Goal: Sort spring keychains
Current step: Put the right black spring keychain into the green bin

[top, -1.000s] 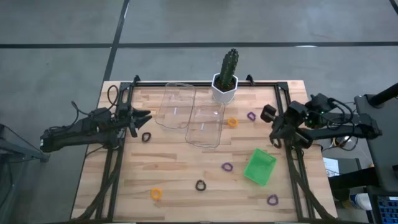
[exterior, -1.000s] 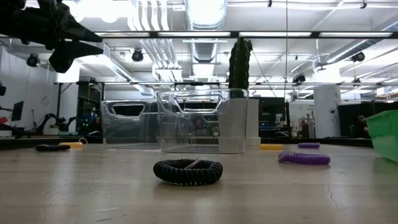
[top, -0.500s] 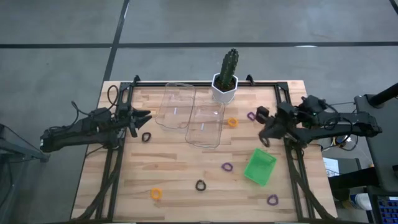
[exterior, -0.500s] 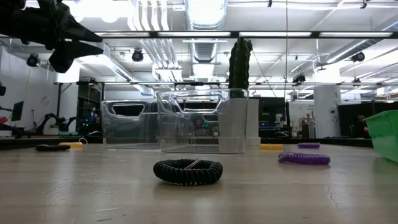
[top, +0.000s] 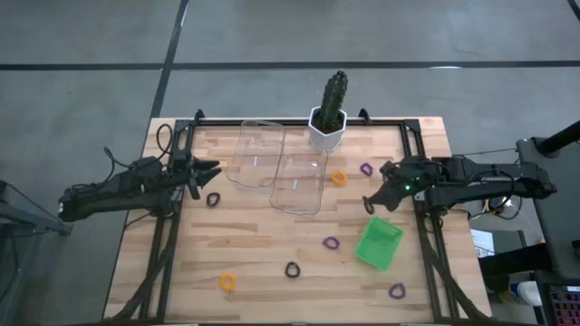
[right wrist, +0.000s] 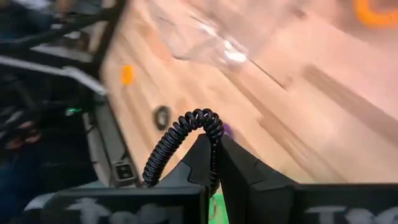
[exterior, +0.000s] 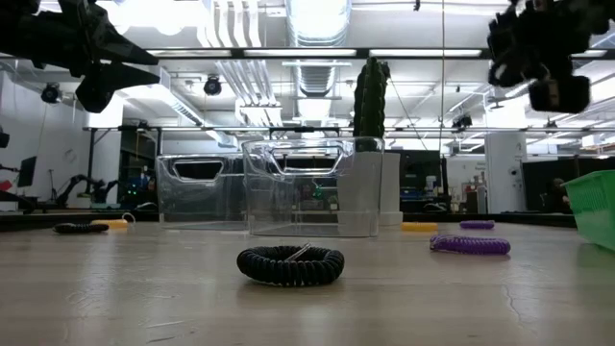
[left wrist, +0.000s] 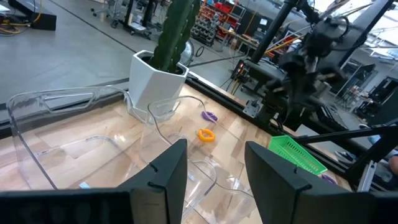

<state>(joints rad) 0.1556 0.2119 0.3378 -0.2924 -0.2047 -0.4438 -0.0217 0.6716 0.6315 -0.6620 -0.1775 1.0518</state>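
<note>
Spring keychains lie flat on the wooden table in the high view: a black one (top: 213,199), an orange one (top: 338,178), two purple ones (top: 366,168) (top: 331,243), another black one (top: 292,269), an orange one (top: 227,282) and a purple one (top: 397,291). My right gripper (top: 370,203) hangs above the table beside the green tray (top: 379,243), shut on a black coiled keychain (right wrist: 186,134). My left gripper (top: 208,168) waits open, raised near the table's left edge beside the clear trays (top: 256,152). My right gripper pinches a black spring keychain between its two shut fingers (right wrist: 233,165). The coil's loop (right wrist: 202,118) stands out beyond the fingertips, and one strand (right wrist: 158,158) trails back along a finger. The keychain is lifted clear of the table.
Two clear plastic trays (top: 299,181) lie side by side at the far middle of the table. A potted cactus (top: 328,113) in a white pot stands at the far edge. An orange spring keychain lies on the near left part of the tabletop. The low view shows my right gripper (exterior: 538,67) high up.
My right gripper has moved from the table's right edge toward the left and somewhat nearer, out over the table toward the green tray, and has come into the low view at the upper right.
</note>
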